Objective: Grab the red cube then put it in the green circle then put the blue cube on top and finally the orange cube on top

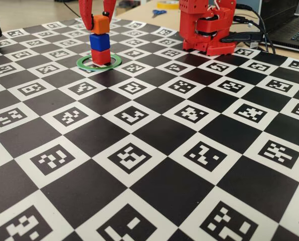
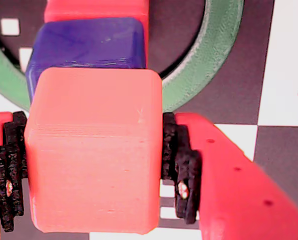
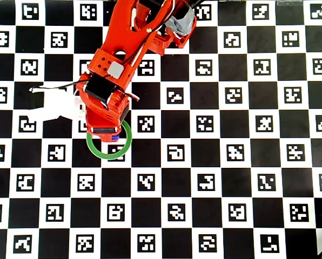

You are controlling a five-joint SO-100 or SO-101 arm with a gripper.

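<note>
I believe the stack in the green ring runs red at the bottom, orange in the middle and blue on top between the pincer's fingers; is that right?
Not quite: the top two are swapped. In the fixed view the red cube sits in the green ring, the blue cube is in the middle, and the orange cube is on top, between the fingers of the pincer.

We see the orange cube (image 2: 94,150) clamped between our gripper's (image 2: 89,165) black pads (image 2: 181,165), sitting atop the blue cube (image 2: 86,45), red cube (image 2: 96,10) beneath, green circle (image 2: 209,55) around.
</note>
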